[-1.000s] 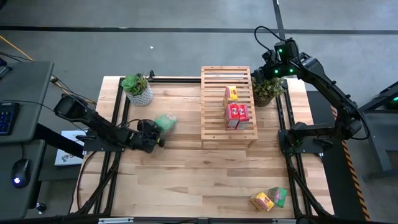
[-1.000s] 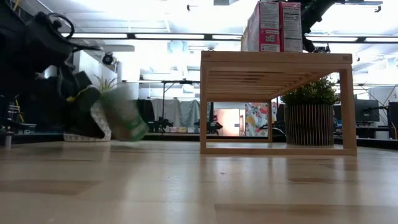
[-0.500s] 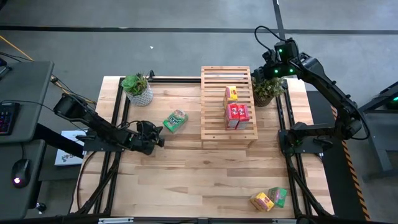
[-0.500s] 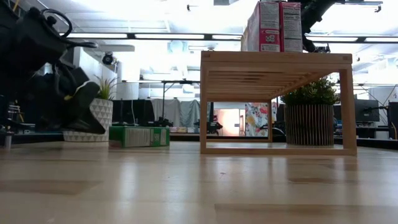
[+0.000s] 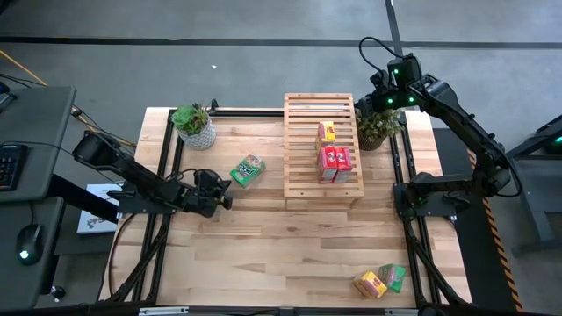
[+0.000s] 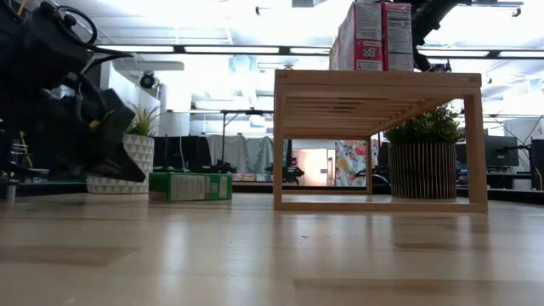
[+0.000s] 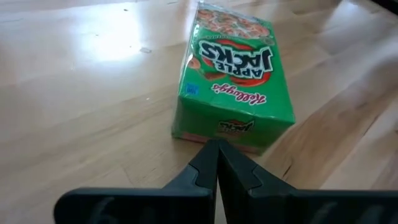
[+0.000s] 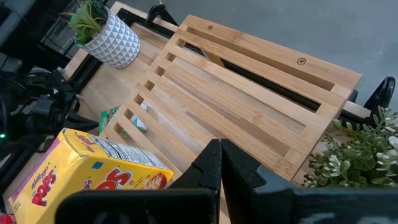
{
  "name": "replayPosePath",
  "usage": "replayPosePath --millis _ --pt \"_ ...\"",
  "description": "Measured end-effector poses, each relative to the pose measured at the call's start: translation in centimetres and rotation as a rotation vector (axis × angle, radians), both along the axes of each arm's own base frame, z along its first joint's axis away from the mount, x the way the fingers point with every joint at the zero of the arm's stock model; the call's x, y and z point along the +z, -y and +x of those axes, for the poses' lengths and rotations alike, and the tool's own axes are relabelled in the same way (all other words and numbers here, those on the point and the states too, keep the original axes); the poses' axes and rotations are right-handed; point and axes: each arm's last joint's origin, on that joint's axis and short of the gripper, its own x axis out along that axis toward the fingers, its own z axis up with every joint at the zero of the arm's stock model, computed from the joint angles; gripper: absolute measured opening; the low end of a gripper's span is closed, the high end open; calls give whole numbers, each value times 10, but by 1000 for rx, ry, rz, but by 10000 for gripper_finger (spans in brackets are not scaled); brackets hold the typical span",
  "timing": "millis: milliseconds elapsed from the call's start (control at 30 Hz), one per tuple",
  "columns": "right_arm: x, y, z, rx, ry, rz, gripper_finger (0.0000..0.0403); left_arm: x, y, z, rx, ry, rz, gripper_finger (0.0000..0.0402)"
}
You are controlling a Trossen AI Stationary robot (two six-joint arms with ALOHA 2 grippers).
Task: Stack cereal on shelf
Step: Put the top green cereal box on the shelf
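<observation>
Our left end effector (image 5: 221, 193), closed and empty, has just dropped the green cereal box (image 5: 248, 170) flat on the table (image 5: 263, 246), at nine o'clock from the shelf (image 5: 301, 167); we must regrasp.

A green box (image 5: 248, 170) lay flat beside the slatted wooden shelf (image 5: 300, 175), which carried one yellow box (image 5: 327, 132) and two red boxes (image 5: 335, 162); another yellow box (image 5: 370, 283) and green box (image 5: 392, 276) lay well apart.

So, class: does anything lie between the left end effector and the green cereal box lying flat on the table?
Nothing visible does. The left end effector sits shut just short of the green cereal box, with only bare table between them.
</observation>
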Motion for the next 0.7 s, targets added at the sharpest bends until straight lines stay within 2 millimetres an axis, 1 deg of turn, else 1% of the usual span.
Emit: replayPosePath --millis 167,433,700 --pt "0 0 0 8 -3 -7 0 1 0 0 -3 1 -3 0" --pt "0 0 0 18 -7 -18 0 7 -6 4 -47 16 -111 0" --pt "0 0 0 31 -13 -32 0 20 -17 6 -98 10 -54 0"
